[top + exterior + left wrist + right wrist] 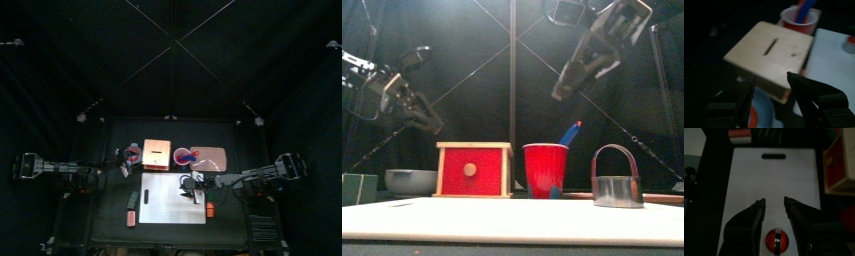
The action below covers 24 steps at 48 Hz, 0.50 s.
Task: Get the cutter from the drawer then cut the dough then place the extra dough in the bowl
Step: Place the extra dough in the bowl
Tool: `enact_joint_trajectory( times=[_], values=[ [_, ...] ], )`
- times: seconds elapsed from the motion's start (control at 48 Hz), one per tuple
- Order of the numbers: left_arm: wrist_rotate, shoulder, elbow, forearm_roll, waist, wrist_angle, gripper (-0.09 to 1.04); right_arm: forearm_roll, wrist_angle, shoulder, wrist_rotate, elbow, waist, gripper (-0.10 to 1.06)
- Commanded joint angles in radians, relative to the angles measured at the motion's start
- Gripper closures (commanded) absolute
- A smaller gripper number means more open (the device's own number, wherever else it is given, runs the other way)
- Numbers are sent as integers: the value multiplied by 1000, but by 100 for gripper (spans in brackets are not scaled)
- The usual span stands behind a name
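Claws first: the right claw (774, 203) hangs spread and empty straight above the cutter (616, 184). The cutter stands right of centre in the front view, on the white board (771, 178). I'd guess the claw is lined up to take the wire handle. At the left of the top view the left claw (769, 80), likewise spread and empty, hovers over the bowl (412, 181), probably placed for scraps. On the desk (96, 215) I count one cutter, one dough disc, one bowl, one wooden box (473, 170) with its drawer shut, and one red cup (545, 170).

Black curtains (171, 60) hang behind and beside a small black table (167, 236).
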<state>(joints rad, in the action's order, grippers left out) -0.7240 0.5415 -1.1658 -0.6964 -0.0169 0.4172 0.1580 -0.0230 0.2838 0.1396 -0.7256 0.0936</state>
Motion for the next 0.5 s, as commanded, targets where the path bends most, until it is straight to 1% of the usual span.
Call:
enact_joint_trajectory(
  times=[0.021, 0.125, 0.229, 0.5],
  values=[
    [9, 2, 58, 55, -112, 44, 6, 15, 161, 26, 2, -15, -38, 22],
    [26, 0, 66, 69, -161, 84, 6, 17, 282, 26, 2, -41, -55, 22],
    [49, -3, 64, 74, -179, 109, 6, 20, 347, 25, -6, -57, -57, 22],
    [103, -43, 61, 98, -183, 135, 6, 17, 360, 17, -2, -75, -61, 22]
  ],
)
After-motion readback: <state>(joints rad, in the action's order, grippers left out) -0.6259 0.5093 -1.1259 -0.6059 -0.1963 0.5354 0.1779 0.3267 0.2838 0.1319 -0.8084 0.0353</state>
